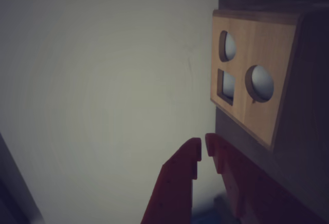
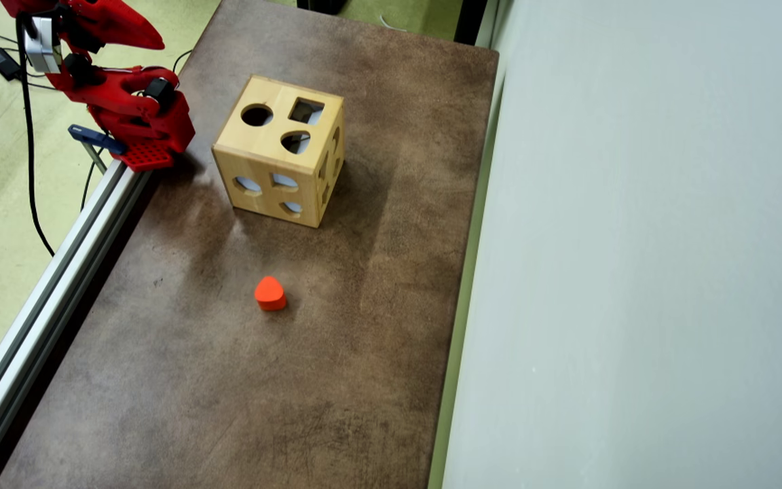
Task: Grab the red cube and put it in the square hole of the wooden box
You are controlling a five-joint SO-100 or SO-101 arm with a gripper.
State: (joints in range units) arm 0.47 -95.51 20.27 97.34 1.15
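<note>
Overhead view: you have the wooden box [image 2: 281,151] standing on the brown table [image 2: 228,380], its top face carrying a round hole [image 2: 256,115], the square hole [image 2: 306,111] and a rounded heart-like hole [image 2: 295,142]; more cut-outs show on its two visible side faces; an orange-red rounded block [image 2: 270,293] lies alone on the table, well apart from the box on the near side; no red cube shows in either view, so you cannot place it; the red arm [image 2: 119,102] sits folded at the table's upper-left edge, beside the metal rail [image 2: 58,272], gripper tip not readable here. Wrist view: the gripper [image 1: 203,147] enters from the bottom, red fingers nearly together with only a thin slit between the tips, nothing held; the box's top face [image 1: 252,85] shows at right, the square hole [image 1: 226,86] included; a pale wall [image 1: 103,90] fills the left; the orange-red block is out of this view.
</note>
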